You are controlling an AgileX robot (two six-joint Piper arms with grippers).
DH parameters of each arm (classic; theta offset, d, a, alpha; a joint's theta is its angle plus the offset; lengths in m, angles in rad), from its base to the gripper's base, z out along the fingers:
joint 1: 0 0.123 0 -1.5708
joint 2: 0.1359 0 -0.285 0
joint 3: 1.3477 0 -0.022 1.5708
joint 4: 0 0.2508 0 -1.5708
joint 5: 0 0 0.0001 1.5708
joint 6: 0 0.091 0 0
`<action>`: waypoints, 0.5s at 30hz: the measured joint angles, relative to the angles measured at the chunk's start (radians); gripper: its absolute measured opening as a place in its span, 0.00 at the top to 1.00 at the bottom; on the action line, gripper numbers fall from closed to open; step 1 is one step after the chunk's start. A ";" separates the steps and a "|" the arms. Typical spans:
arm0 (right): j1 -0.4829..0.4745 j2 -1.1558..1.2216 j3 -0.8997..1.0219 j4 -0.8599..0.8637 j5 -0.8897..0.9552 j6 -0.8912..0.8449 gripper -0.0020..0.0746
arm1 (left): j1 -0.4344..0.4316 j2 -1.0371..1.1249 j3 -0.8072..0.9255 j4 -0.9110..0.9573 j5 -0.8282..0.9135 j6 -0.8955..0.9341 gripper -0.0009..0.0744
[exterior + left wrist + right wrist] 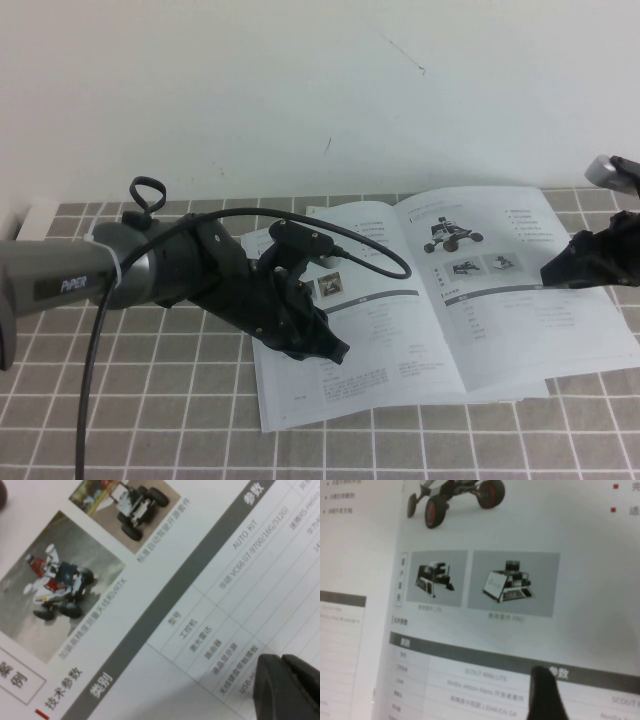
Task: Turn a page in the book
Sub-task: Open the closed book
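The thin, glossy white softcover catalogue (pixel 420 300) is being shown lying open on the grey-tiled desk (pixel 120 420), near the white wall. The left gripper (pixel 325 350) is being held down over the left-hand sheet, its dark fingertips (pixel 287 687) seen right at the printed table; those jaws are clenched. The right gripper (pixel 560 272) is being kept at the outer edge of the thin white page with the dark four-wheeled rover, two greyish photos and a table (pixel 510 290). Its jaws are being held released, with nothing grasped. That page is lying mostly flat on the right side, so the turn is judged not yet begun: the edge is yet to be caught, lifted and carried across.
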 joint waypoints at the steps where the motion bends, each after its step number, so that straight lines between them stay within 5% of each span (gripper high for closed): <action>1: 0.000 0.000 0.000 -0.002 -0.006 0.000 0.46 | 0.000 0.000 0.000 0.000 0.001 0.000 0.99; 15: -0.010 -0.020 -0.002 -0.215 -0.113 0.097 0.46 | 0.000 0.002 -0.002 0.000 0.009 0.002 0.99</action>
